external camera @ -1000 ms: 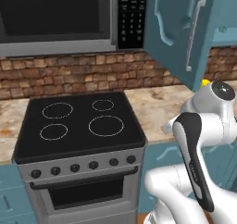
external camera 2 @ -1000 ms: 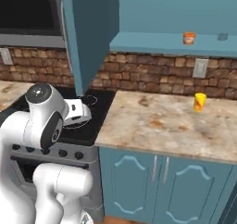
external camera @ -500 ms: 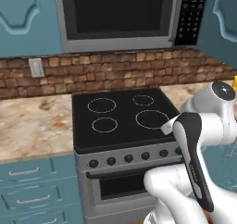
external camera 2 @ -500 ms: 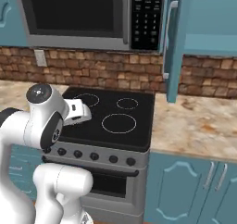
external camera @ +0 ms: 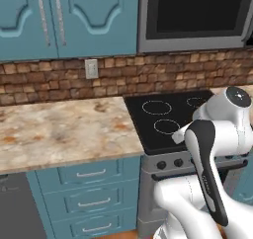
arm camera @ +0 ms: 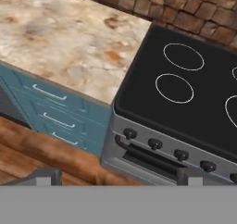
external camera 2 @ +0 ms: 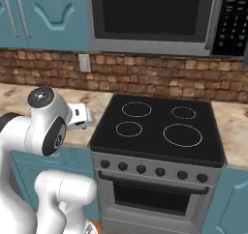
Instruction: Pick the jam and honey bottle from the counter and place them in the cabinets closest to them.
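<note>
**1. Task objects.** The position of the jam and the honey bottle cannot be told from these views. Their bearing from the fingers (arm camera: 46, 176) and the direction of the bottle's long axis are therefore undetermined.

**2. Bench.** The bench (external camera: 64, 129) directly ahead is a beige marbled stretch with rusty stains. It butts against the left edge of the stove (external camera: 168, 119). The hand view looks down on the same seam, with the bench (arm camera: 69, 42) to one side and the black cooktop (arm camera: 185, 89) to the other.

**3. Cabinets.** The teal cabinets (external camera: 69, 20) hang above this bench stretch. Both doors are closed and the long grey handles run upright. A wall outlet (external camera: 91, 68) sits in the brick below them.

**4. Fingers.** The two dark tips stand well apart at the bottom of the hand view, spread, with nothing between them. The hand is held in front of the robot's body, near the stove's front left corner and above the drawers (arm camera: 51, 107).

**5. Judgement.** This is a transit or search phase. No reach can be planned until a target is found. A closed cabinet door would need opening before any placement.
</note>
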You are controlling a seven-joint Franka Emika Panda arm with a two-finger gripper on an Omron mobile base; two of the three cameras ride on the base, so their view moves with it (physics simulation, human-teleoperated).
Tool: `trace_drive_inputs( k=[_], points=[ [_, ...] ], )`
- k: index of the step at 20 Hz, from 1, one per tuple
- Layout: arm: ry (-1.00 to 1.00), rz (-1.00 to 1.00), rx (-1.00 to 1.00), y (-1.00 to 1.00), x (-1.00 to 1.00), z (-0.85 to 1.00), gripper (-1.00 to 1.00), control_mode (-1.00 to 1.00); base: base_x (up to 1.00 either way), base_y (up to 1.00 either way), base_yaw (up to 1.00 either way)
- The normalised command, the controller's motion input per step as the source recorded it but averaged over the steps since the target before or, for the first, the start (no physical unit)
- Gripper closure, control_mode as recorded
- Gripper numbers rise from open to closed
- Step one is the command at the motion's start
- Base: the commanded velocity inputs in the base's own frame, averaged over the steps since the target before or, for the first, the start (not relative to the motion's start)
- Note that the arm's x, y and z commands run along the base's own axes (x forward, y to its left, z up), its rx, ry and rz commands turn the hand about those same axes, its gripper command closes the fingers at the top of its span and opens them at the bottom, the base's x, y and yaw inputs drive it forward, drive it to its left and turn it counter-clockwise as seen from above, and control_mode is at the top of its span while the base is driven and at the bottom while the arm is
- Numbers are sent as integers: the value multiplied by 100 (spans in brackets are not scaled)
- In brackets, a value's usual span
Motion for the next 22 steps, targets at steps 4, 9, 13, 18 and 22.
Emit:
trace_drive_inputs(
  k=[4, 9, 13, 18, 22],
  points=[
    [0, 0, 0, 0, 0, 0, -100, 100, -24, 100, 0],
    [0, 0, 0, 0, 0, 0, -100, 100, -23, 100, 0],
    [0, 0, 0, 0, 0, 0, -100, 100, -22, 100, 0],
    [0, 0, 0, 0, 0, 0, -100, 100, -21, 100, 0],
    [0, 0, 0, 0, 0, 0, -100, 100, -21, 100, 0]
  ],
)
